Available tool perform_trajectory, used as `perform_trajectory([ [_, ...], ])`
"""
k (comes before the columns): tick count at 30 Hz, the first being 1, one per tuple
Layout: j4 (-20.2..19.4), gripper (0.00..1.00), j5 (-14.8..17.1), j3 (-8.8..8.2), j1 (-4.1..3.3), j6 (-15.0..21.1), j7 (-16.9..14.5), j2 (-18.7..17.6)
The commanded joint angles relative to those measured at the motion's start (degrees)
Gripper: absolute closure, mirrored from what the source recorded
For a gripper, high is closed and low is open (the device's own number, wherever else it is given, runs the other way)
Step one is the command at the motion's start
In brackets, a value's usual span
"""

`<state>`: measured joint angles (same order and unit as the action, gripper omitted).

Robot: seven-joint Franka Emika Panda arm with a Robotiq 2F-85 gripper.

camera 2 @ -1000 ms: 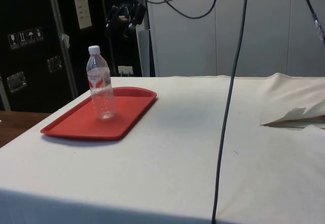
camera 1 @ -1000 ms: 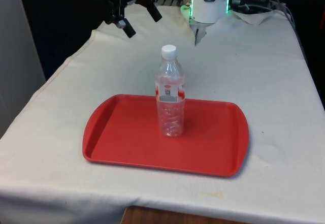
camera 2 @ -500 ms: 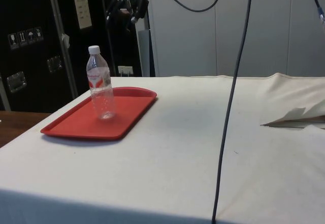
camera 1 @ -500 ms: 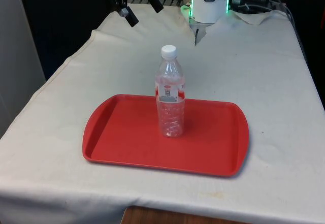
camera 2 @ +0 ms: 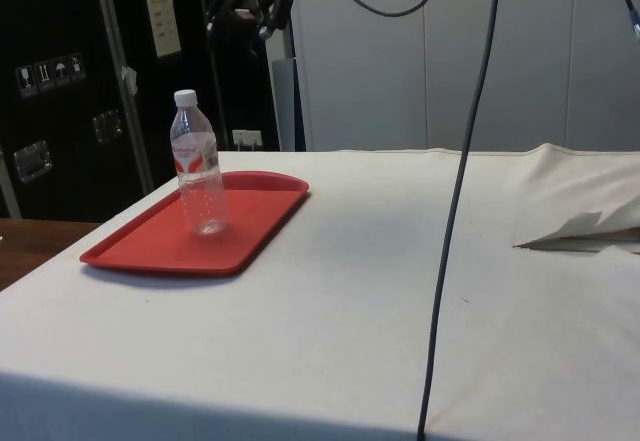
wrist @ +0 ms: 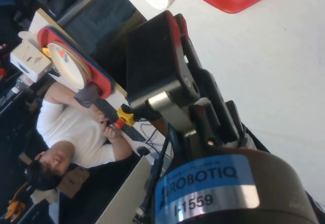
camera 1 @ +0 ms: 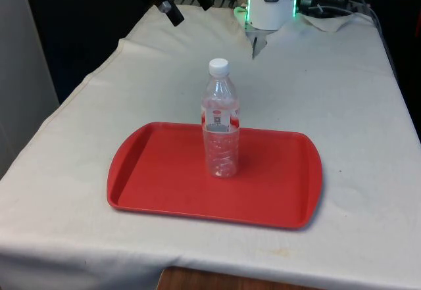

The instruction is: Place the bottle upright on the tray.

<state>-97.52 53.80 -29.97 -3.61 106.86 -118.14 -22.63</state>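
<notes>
Bottle [camera 1: 221,132]: clear ribbed plastic. Tray [camera 1: 158,171]: smooth red plastic. Table cloth [camera 1: 342,106]: matt white fabric.

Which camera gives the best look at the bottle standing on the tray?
The front view: the bottle shows whole, upright near the middle of the red tray, white cap and label clear. The side view also shows it whole and upright, but set off to one side. The wrist view catches just its white cap and a corner of the tray.

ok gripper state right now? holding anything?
Gripper: open, holding nothing, raised above the table. Bottle stands upright on the red tray, apart from the gripper.
</notes>
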Motion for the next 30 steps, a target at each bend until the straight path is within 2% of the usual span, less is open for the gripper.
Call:
perform_trajectory([
  [1, 0.0, 0.0, -0.23, 0.0, -0.11, 0.0, -0.11, 0.11],
  [2, -0.34, 0.0, -1.03, -0.17, -0.63, 0.97, -0.23, 0.57],
  [8, -0.4, 0.0, -2.46, -0.17, -1.09, 1.2, -1.26, 1.15],
  [11, -0.4, 0.0, -3.15, -0.17, -1.26, 1.26, -1.66, 1.38],
  [12, 0.0, 0.0, -2.35, 0.06, -0.74, 0.11, -1.55, 0.92],
  [13, -0.4, 0.0, -3.32, -0.17, -1.38, 1.26, -1.78, 1.49],
  [17, -0.46, 0.0, -4.41, -0.17, -1.72, 1.32, -2.46, 1.89],
  [20, -0.46, 0.0, -5.16, -0.11, -1.89, 1.32, -2.81, 2.18],
  [21, 0.0, 0.0, -4.47, 0.06, -1.38, 0.11, -2.69, 1.72],
  [22, -0.46, 0.0, -5.39, -0.11, -1.95, 1.38, -2.86, 2.23],
  [26, -0.52, 0.0, -6.47, -0.11, -2.35, 1.38, -3.44, 2.69],
  [28, -0.52, 0.0, -6.93, -0.06, -2.41, 1.38, -3.61, 2.86],
  [29, -0.06, 0.0, -6.3, 0.11, -1.89, 0.17, -3.61, 2.41],
  [30, -0.52, 0.0, -7.16, -0.06, -2.52, 1.38, -3.72, 2.92],
])
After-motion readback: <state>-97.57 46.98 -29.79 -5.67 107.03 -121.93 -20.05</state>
